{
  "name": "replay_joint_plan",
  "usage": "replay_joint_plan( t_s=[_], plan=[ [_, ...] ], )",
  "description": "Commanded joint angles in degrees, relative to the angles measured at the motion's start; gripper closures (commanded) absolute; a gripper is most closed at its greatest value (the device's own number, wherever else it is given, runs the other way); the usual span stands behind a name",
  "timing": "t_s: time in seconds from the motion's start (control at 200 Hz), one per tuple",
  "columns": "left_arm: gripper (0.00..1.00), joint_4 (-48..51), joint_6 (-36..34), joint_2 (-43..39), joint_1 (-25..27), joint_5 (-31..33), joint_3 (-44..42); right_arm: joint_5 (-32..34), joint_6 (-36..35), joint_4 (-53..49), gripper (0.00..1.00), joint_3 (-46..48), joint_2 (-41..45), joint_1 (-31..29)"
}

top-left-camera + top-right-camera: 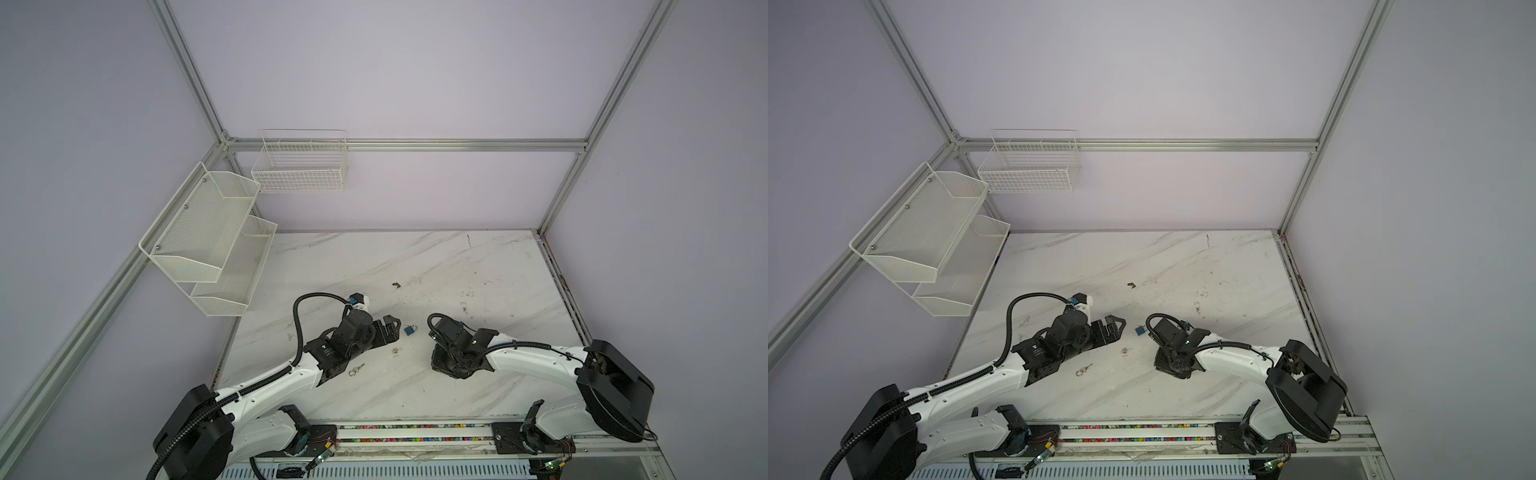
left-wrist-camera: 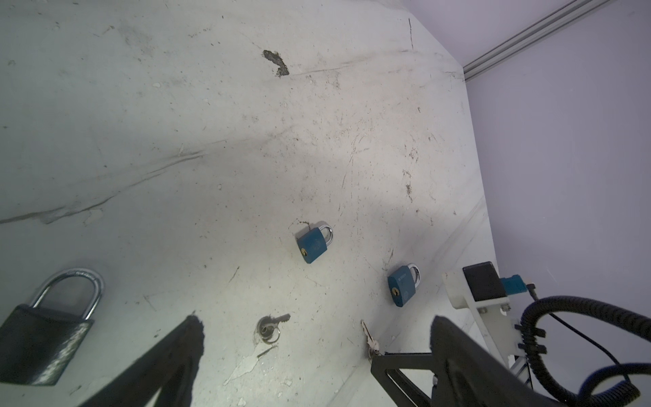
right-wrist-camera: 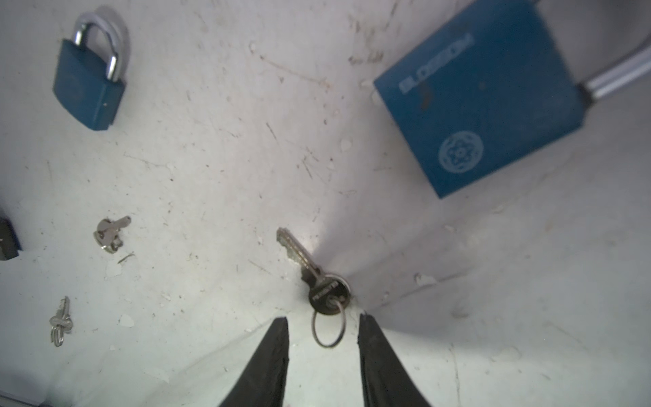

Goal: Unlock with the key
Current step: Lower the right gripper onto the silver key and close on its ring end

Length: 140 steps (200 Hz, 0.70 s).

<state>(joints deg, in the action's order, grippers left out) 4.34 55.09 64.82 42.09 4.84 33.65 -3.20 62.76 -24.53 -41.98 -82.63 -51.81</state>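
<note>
Right gripper (image 3: 323, 317) hovers low, its jaws partly apart on either side of the wire ring of the small silver key (image 3: 306, 264), which lies flat on the table, not yet gripped. The blue square-bodied padlock (image 3: 482, 102) lies near. Left gripper (image 2: 315, 320) gapes wide, empty. Pick-up, insertion and turning all seem left to do. The white marble-patterned tabletop (image 1: 415, 266) is scuffed, and lilac walls (image 1: 415, 83) enclose it.

- Far half of the table (image 1: 415, 257) is wide open, just a dark scrap (image 1: 396, 285) on it.
- Between the arms it's tight: blue padlock (image 1: 410, 330), loose keys (image 1: 395, 351).
- Right tool (image 3: 322, 319) has a key (image 3: 306, 267) dead ahead, with a big padlock (image 3: 482, 102) beyond.
</note>
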Motion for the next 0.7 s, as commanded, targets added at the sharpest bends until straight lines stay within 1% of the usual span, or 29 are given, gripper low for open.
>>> replay_joint_plan(
  t_s=[0.0, 0.11, 0.19, 0.33, 0.59, 0.695],
  plan=[
    [0.00, -1.7, 0.3, -0.1, 0.2, 1.0, 3.1, 1.6, 1.4, 0.6, 0.64, 0.2, -0.5, -0.4],
    [0.00, -1.7, 0.2, 0.1, 0.2, 0.9, 3.3, 2.0, 1.1, 0.8, 0.71, 0.1, -1.4, -0.4],
    [0.00, -1.7, 0.2, 0.6, 0.2, 0.6, 3.6, 2.1, 0.9, 1.4, 0.73, 0.1, -1.8, -0.4],
    [0.00, -1.7, 0.1, 1.6, 0.1, -0.1, 4.4, 1.9, 0.0, 1.7, 0.74, 0.1, -3.0, -0.3],
    [0.00, -1.8, 0.4, 3.0, 0.1, -0.8, 5.3, 2.3, -1.0, 1.5, 0.85, 0.2, -2.4, -0.3],
    [0.00, -1.7, 0.6, 2.6, 0.1, -0.6, 5.0, 2.3, -1.8, 1.6, 0.87, 0.0, -2.7, -0.4]
  ],
)
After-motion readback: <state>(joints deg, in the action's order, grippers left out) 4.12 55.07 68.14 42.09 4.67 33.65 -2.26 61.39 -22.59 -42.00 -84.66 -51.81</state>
